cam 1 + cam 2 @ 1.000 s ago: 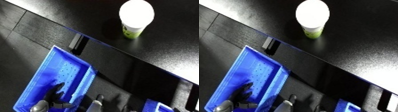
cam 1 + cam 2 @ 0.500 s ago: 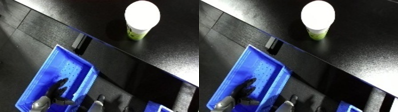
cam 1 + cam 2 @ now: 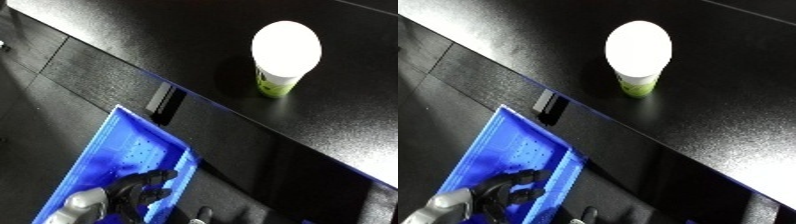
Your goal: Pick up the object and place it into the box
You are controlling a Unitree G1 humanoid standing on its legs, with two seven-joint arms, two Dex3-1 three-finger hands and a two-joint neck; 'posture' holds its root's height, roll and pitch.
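Where my left hand (image 3: 133,191) enters from the lower edge, it sits inside the blue bin (image 3: 114,145), black fingers loosely curled with nothing in them that I can see; the silver wrist shows just below it at the frame's bottom left. The fingertips lie close to the bin's right-hand wall, over the dotted blue floor. I note only a dark fingertip or two (image 3: 203,214) at the very bottom edge, just right of the bin, which I take for my right hand; too little of it shows for me to say how its fingers stand. The bin lies tilted in my view, its far corner toward the upper left, resting on a lower dark surface beside the black table (image 3: 505,35). The table edge runs diagonally from upper left to lower right with a thin blue line along it. A small dark rectangular fitting (image 3: 551,106) sits on the table's front face just above the bin's top corner. Up on the tabletop, well apart from the bin and from both hands, stands the object: a cup (image 3: 282,60) with a bright white lid and a green lower body, upright, casting a soft shadow to its left. Nothing is touching the cup. Its label is too washed out to read.
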